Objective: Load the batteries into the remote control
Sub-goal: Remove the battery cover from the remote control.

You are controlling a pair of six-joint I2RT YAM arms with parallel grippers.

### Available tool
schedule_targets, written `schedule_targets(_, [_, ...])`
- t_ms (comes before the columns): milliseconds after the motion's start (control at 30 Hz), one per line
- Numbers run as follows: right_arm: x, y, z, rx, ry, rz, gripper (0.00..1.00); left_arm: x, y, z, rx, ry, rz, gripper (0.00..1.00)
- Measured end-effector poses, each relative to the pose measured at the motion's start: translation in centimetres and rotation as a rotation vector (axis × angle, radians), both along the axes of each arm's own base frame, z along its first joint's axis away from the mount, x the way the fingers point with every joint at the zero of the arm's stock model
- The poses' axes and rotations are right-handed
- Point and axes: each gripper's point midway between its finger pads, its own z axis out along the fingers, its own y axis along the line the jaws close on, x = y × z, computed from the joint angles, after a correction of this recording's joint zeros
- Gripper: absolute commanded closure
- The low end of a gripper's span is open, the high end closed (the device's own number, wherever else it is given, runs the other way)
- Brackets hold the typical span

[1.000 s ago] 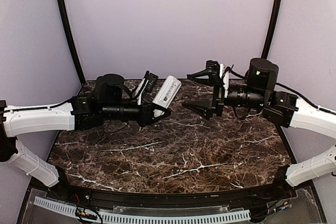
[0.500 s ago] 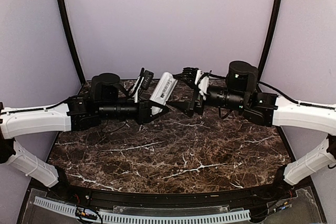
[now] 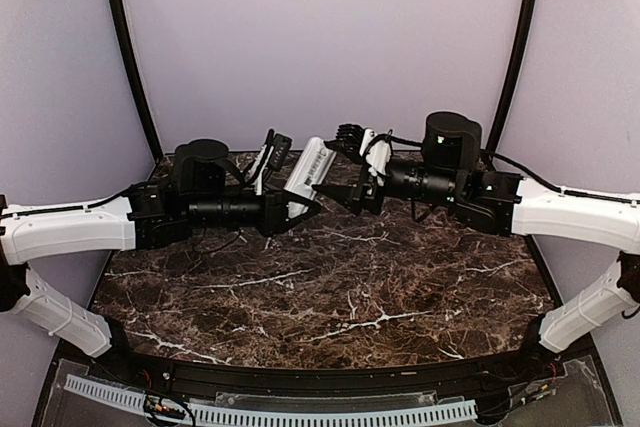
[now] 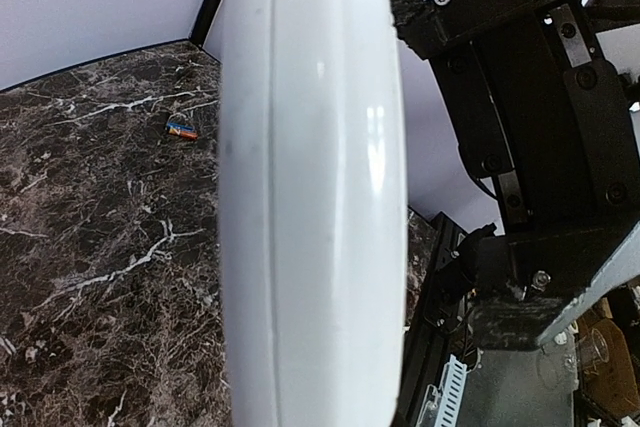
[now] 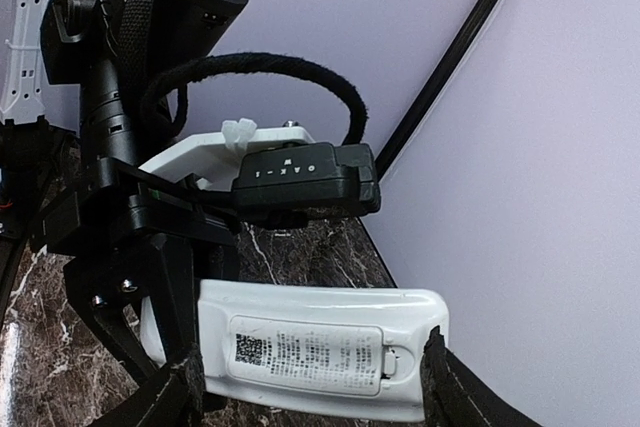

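Observation:
My left gripper (image 3: 305, 193) is shut on the remote control (image 3: 311, 170), a slim white handset held tilted above the back of the table. Its smooth side fills the left wrist view (image 4: 310, 197). In the right wrist view its back (image 5: 320, 352) faces the camera, with the labelled compartment cover (image 5: 305, 352) in place. My right gripper (image 3: 335, 165) is open, one finger at the remote's free end (image 5: 315, 382), the other near my left gripper; whether the pads touch it I cannot tell. One small orange-red battery (image 4: 181, 128) lies on the marble far behind.
The dark marble table (image 3: 330, 277) lies below both raised arms. Black frame posts (image 3: 128, 47) stand at the back corners against the lilac wall. A white slotted rail (image 3: 270, 412) runs along the near edge.
My right arm has swung left to the remote, and its jaws have narrowed along the remote's length. My left arm drew the remote slightly left and keeps its grip.

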Motion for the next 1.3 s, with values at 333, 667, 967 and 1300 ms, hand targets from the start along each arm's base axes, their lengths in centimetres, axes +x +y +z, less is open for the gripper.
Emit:
schedule_targets(333, [0.6, 0.9, -0.7, -0.039, 0.023, -0.002, 0.35, 0.6, 0.4, -0.4, 0.019, -0.002, 0.031, 1.0])
schedule_targets(667, [0.6, 1.0, -1.5, -0.069, 0.041, 0.001, 0.4, 0.7, 0.7, -1.3, 0.055, -0.005, 0.041, 1.0])
schedule_targets(967, [0.1, 1.0, -3.1, -0.096, 0.065, 0.035, 0.4, 2.0, 2.6, -3.0, 0.231, -0.127, 0.112, 1.0])
schedule_targets(1300, [-0.2, 0.4, -6.8, -0.152, 0.141, 0.042, 0.36, 5.5, 5.2, -5.0, 0.47, -0.234, 0.27, 1.0])
